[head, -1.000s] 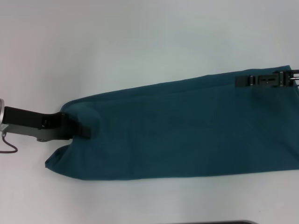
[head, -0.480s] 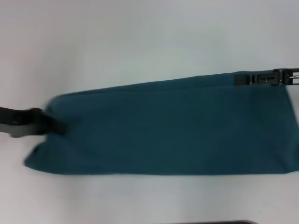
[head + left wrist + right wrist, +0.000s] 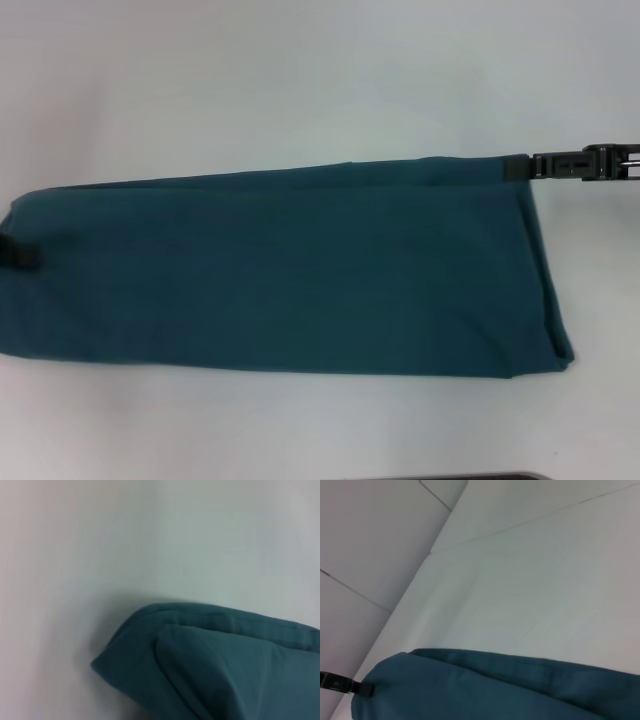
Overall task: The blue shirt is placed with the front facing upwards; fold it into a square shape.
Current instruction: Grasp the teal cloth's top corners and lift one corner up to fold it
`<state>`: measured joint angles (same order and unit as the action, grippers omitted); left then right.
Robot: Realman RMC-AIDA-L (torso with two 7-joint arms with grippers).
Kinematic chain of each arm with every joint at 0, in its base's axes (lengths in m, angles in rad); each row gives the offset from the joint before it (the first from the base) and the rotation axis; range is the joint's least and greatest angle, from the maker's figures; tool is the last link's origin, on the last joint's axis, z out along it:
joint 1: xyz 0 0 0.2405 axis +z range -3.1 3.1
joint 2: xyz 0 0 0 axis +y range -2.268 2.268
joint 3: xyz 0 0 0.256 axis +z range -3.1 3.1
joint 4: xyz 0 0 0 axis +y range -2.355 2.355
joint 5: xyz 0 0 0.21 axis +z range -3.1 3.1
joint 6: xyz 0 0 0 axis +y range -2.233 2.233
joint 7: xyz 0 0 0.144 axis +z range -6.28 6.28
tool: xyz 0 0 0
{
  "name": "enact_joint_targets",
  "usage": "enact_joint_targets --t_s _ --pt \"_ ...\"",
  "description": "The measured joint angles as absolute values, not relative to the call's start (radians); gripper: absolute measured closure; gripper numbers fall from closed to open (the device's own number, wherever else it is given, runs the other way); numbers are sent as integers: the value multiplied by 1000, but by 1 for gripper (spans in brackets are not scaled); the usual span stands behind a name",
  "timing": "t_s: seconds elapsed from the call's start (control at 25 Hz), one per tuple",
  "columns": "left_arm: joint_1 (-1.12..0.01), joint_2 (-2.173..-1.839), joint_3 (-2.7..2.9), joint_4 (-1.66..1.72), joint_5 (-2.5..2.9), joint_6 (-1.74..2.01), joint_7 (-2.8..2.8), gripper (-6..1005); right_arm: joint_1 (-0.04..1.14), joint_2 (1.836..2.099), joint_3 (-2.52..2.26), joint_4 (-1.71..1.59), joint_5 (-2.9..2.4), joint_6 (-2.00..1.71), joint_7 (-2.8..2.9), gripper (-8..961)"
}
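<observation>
We're gripping the blue shirt [image 3: 290,270], a long band on the worktop [image 3: 300,80]: left tool [image 3: 22,256] clamping one end, right tool [image 3: 522,167] part open at the other.

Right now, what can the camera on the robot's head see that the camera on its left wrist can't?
Only the head view shows the whole long folded band of the blue shirt, the right hand at its far right corner, and a bit of the left hand at the shirt's left end. Only the left wrist view shows that end close up, with its stacked layers bunched into a rounded point. Both show the shirt lying on the white table.
</observation>
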<state>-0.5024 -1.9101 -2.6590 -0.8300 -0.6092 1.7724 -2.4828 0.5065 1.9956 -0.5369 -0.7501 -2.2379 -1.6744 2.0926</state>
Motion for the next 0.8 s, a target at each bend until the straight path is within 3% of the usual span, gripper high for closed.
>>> enact_joint_targets --t_s 0.32,0.8 --pt "-498 -1910 -2687 -891 -570 1812 -2509 911 508 1993 -536 -750 -2238 -1673 2097 295" --pt "-532 -1974 -2605 -962 -894 2035 -2572 911 513 1991 -543 -750 -2240 -1676 2098 296"
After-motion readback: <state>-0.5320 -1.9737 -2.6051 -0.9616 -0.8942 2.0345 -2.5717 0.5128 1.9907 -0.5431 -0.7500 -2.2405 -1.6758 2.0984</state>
